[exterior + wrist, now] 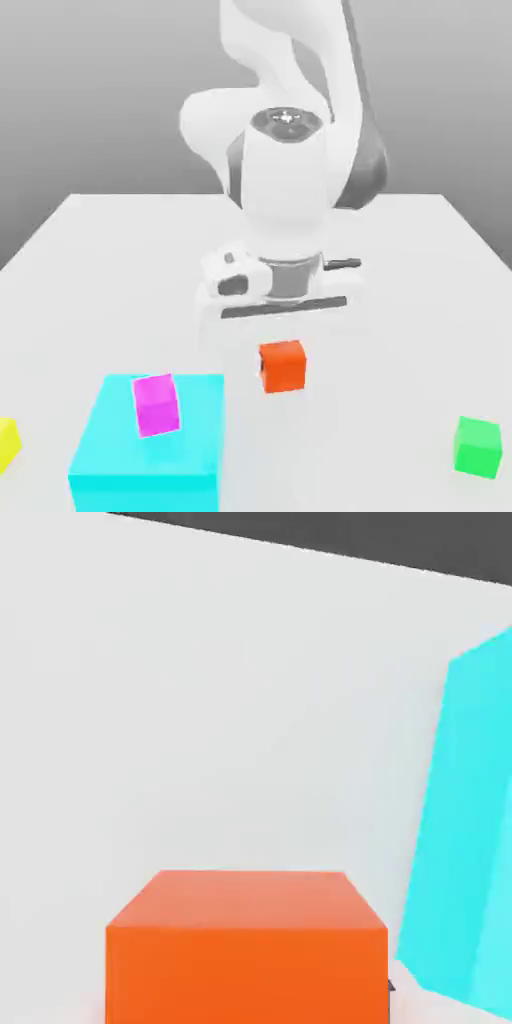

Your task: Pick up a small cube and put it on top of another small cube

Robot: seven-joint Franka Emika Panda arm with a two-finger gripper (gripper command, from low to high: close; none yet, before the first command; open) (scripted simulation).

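The small orange-red cube (283,367) sits directly under the white hand of my arm, near the middle of the table. My gripper (283,345) comes down onto it from above and is shut on it. In the hand view the same small cube (246,947) looms very close, its top face and one side showing. I cannot tell whether it rests on the table or hangs just above it. A small magenta cube (157,404) lies tilted on a big cyan block (150,462), toward the exterior view's left of the gripper.
A small green cube (477,446) sits at the exterior view's right front. A yellow cube (6,441) is cut off at the left edge. The cyan block (472,832) stands close beside the held cube. The white table (400,290) stretches behind.
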